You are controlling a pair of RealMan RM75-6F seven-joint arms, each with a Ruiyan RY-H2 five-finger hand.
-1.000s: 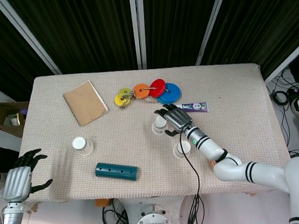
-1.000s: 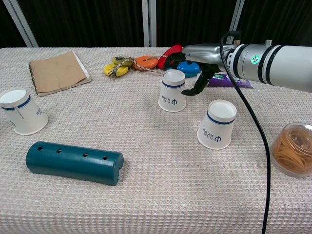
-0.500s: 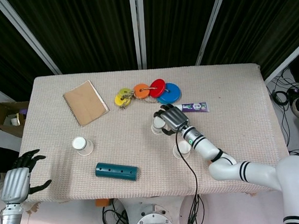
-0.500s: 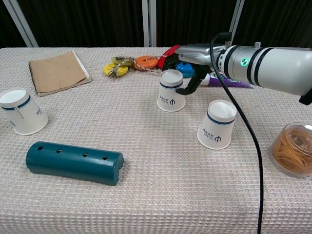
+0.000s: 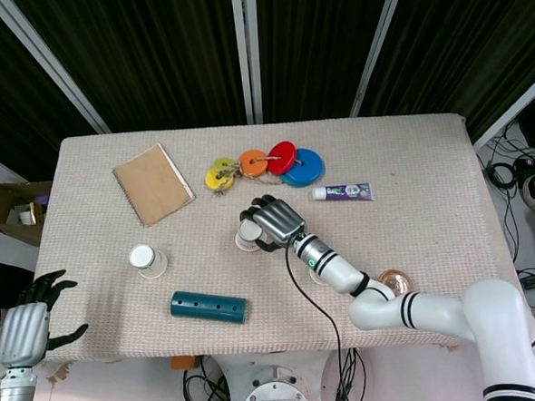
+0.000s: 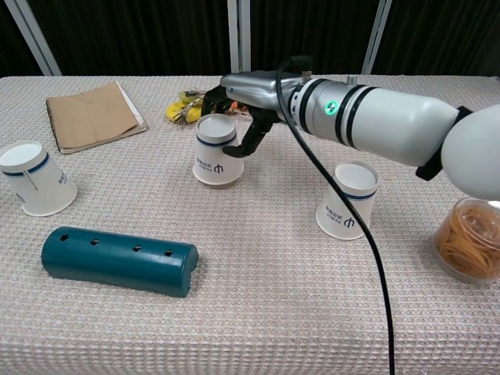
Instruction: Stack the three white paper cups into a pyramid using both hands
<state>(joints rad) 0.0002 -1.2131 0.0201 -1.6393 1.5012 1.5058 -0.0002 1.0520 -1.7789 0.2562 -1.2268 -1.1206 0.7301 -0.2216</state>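
Gripping an upturned white paper cup near the middle of both frames, the right hand wraps its dark fingers around the cup's upper part, one finger lying down its right side while the silver back of the hand is behind and above the cup. In the head view that same right hand hides most of this held cup, whose base sits on or just above the woven cloth of the desk; which of the two cannot be told. A second cup stands upturned and slightly tilted at right of centre in the chest view, well apart from the held one, and the right forearm passes over it in the head view. The third cup stands far off at the left edge of the chest view, leaning, and shows in the head view at left of centre. A teal cylinder with small holes lies on its side below that cup, toward the lower left. At the lower left corner of the head view the left hand hangs off the desk edge with its fingers spread and nothing in them. A brown notebook lies in the upper left, and coloured discs sit at upper centre, with a purple tube to their right. A clear tub of rubber bands rests at the right edge of the chest view.
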